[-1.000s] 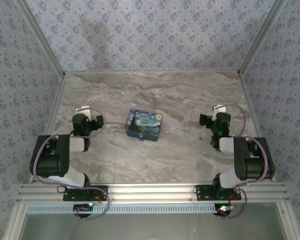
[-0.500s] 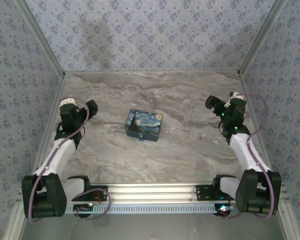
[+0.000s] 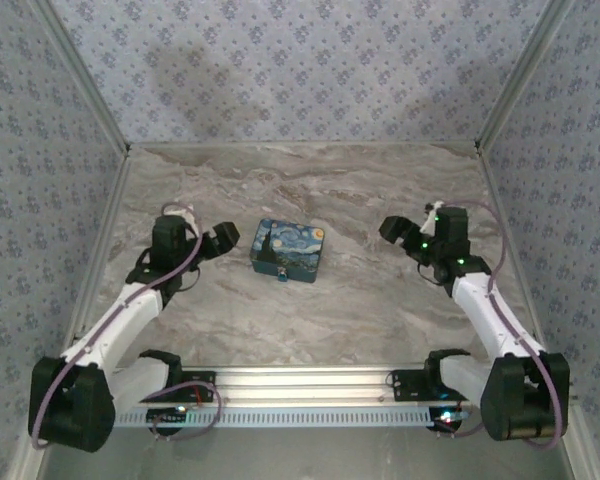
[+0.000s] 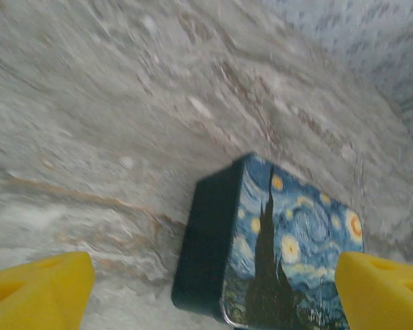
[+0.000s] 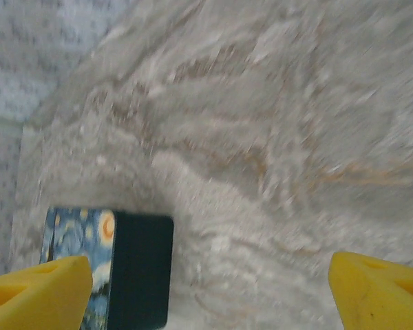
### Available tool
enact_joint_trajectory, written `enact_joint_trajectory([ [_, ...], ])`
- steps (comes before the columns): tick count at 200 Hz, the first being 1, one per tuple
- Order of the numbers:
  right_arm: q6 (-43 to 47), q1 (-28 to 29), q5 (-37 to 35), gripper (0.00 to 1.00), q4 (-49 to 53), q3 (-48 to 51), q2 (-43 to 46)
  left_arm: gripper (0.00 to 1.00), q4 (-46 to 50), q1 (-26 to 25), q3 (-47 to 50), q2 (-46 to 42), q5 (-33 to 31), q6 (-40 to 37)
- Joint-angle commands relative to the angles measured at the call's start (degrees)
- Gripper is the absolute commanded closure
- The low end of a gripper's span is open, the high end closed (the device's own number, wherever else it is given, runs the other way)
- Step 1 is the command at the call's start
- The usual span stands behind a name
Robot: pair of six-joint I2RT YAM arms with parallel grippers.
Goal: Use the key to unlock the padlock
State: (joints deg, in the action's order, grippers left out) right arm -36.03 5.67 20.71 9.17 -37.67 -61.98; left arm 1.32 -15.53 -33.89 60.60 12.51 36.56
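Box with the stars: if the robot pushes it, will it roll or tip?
The box probably won't roll or tip: it lies low and flat with straight sides. It would likely slide, since the table looks smooth.

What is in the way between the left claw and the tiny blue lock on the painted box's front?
Nothing loose that I can see. The left gripper, open, is just left of the box, and the padlock sits at the box's near edge. Only bare table and the box's own near-left corner lie between them.
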Motion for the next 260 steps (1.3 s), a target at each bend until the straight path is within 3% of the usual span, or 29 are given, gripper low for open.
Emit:
enact_joint_trajectory([
  [1, -0.83, 4.6, 0.32, 0.1, 2.89, -0.39, -1.04, 0.08, -2.81, -3.27, 0.63, 3.41, -0.03, 1.85],
  [72, -3.03, 14.71, -0.83, 0.11, 0.87, -0.49, -6.28, 0.11, -7.98, -10.4, -4.9, 17.34, -1.37, 1.35],
  [125, -3.93, 18.88, -0.3, 0.17, -1.44, -6.48, -17.49, 0.18, -8.43, -15.77, -9.94, 22.59, -0.73, 0.92],
  [188, -5.09, 18.8, 2.1, 0.3, -3.64, -13.62, -27.97, 0.2, -11.61, -22.52, -12.7, 27.73, -2.95, 3.65],
  [260, -1.43, 15.74, 1.86, 0.27, -0.67, -18.51, -33.91, 0.18, -13.63, -22.79, -16.86, 33.13, -3.81, 5.23],
])
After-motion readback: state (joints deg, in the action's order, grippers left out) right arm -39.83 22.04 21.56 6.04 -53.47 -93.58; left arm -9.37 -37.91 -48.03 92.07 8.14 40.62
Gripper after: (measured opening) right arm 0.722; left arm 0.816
